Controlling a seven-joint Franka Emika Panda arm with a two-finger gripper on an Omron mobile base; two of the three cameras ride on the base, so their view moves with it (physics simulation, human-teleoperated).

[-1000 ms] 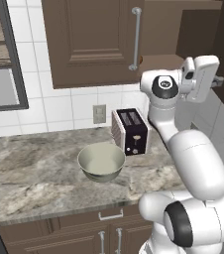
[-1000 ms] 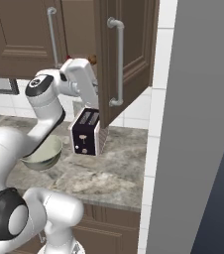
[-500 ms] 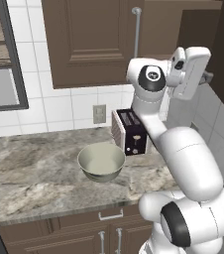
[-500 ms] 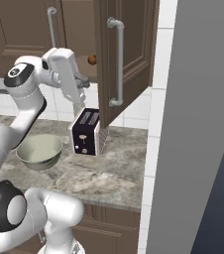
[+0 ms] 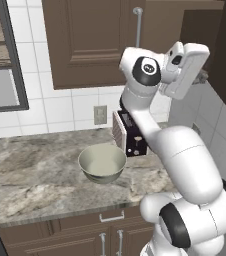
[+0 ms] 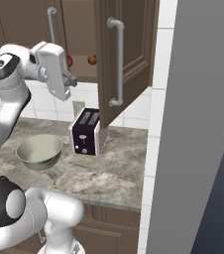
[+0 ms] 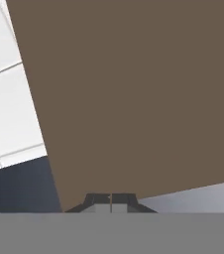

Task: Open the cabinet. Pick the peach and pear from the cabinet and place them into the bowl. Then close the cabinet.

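Note:
The cabinet (image 6: 79, 25) hangs over the counter, its right door (image 6: 134, 54) swung wide open and its left door (image 5: 90, 40) shut. On the shelf inside lie the deep red pear (image 6: 70, 60) and a round orange fruit (image 6: 91, 59) that I take for the peach. My gripper (image 6: 73, 82) is shut on nothing, raised in front of the opening just left of and below the fruit. In the hand view its fingertips (image 7: 100, 201) touch each other and face a flat brown panel. The pale grey-green bowl (image 5: 102, 162) stands empty on the counter below.
A black toaster (image 6: 85, 133) stands on the marble counter (image 5: 30, 175) right of the bowl, under the open door. The door's long silver handle (image 6: 119, 62) juts toward me. A grey wall (image 6: 203, 124) closes off the right side. Lower drawers (image 5: 110, 235) sit under the counter edge.
My arm has swung to the left, carrying the shut hand away from the open door's edge toward the cabinet opening. The door and the fruit have stayed put.

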